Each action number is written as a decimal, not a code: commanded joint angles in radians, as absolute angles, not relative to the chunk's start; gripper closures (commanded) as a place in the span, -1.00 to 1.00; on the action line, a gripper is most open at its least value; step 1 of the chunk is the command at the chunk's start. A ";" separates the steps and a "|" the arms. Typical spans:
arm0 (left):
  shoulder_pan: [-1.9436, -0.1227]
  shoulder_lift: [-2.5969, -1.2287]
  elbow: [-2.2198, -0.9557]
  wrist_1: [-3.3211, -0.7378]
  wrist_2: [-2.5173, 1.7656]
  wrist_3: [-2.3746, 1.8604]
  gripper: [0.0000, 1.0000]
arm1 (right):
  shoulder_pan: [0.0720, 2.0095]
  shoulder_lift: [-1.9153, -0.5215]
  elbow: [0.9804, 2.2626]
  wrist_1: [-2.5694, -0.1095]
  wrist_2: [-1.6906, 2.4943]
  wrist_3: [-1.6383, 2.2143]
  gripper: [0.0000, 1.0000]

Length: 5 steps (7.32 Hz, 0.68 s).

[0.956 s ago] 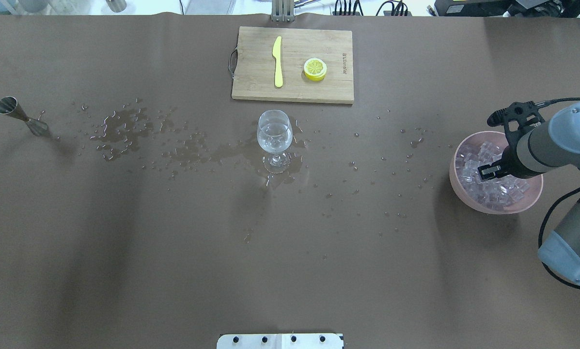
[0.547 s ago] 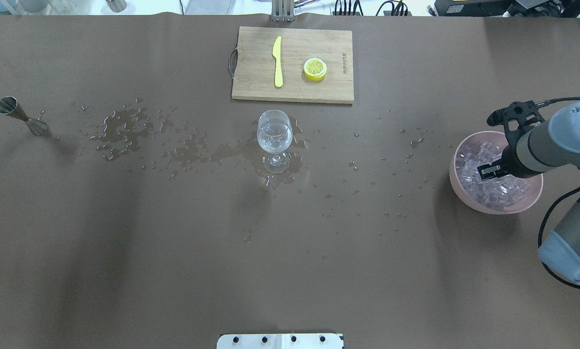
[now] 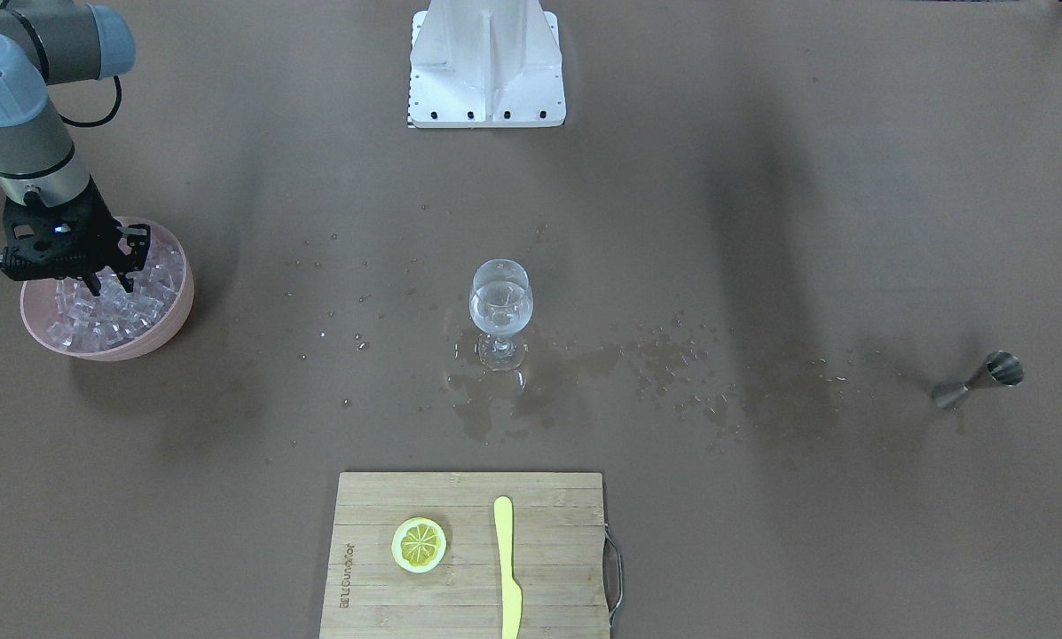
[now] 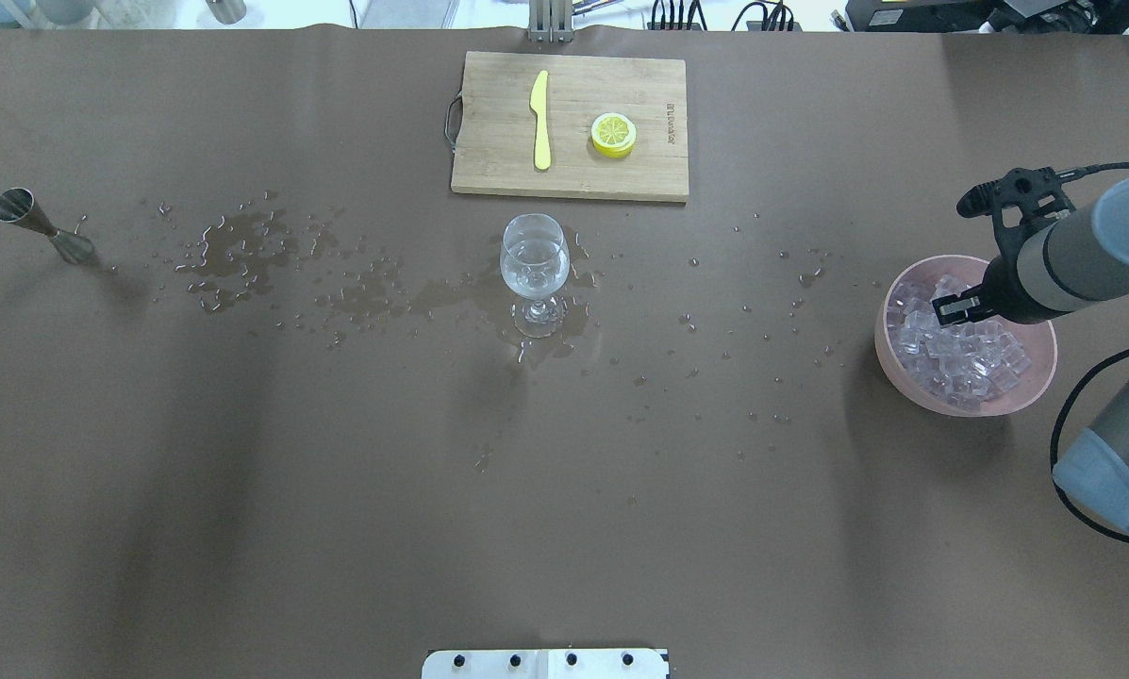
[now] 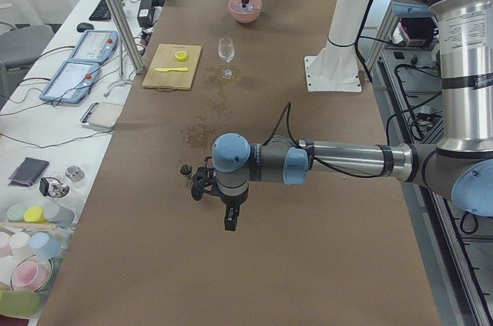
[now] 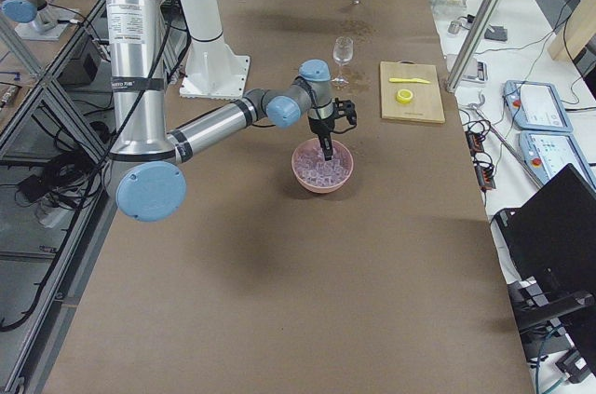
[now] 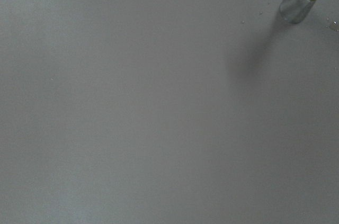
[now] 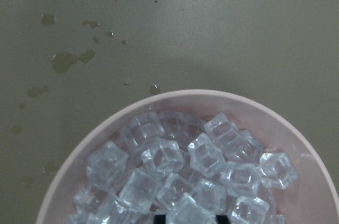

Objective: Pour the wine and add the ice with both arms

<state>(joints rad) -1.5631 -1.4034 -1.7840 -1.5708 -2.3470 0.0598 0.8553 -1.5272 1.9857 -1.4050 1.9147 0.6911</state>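
A pink bowl (image 4: 880, 330) at the table's right holds the ice (image 4: 970, 363), a pile of clear cubes. My right gripper (image 4: 951, 306) hangs over the bowl's far side, its fingertips in the pile. In the right wrist view its fingertips (image 8: 159, 217) stand either side of one ice cube (image 8: 188, 208) at the bottom edge. A wine glass (image 4: 534, 269) with clear liquid stands at mid table. My left gripper (image 5: 229, 222) shows only in the exterior left view, low over bare table near the steel jigger (image 4: 41, 226); I cannot tell whether it is open.
A wooden cutting board (image 4: 498, 160) at the far middle carries a yellow knife (image 4: 540, 118) and a lemon slice (image 4: 613, 134). Water puddles (image 4: 243, 250) and droplets spread between the jigger and the bowl. The white pedestal (image 3: 486, 62) stands at the robot's side.
My right gripper has closed on an ice cube and shifted toward the bowl's far side. Nothing else has moved.
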 commanded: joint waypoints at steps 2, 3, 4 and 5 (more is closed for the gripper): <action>-1.563 -1.404 -1.784 -1.571 -2.347 0.058 -0.96 | 0.905 -1.203 2.010 -1.741 1.951 0.704 1.00; -1.563 -1.407 -1.786 -1.569 -2.347 0.052 -0.96 | 0.904 -1.113 2.006 -1.802 1.953 0.718 1.00; -1.562 -1.417 -1.792 -1.571 -2.347 -0.051 -0.96 | 0.885 -1.083 2.006 -1.804 1.954 0.776 1.00; -1.562 -1.420 -1.799 -1.580 -2.347 -0.095 -0.96 | 0.855 -1.039 2.005 -1.805 1.953 0.843 1.00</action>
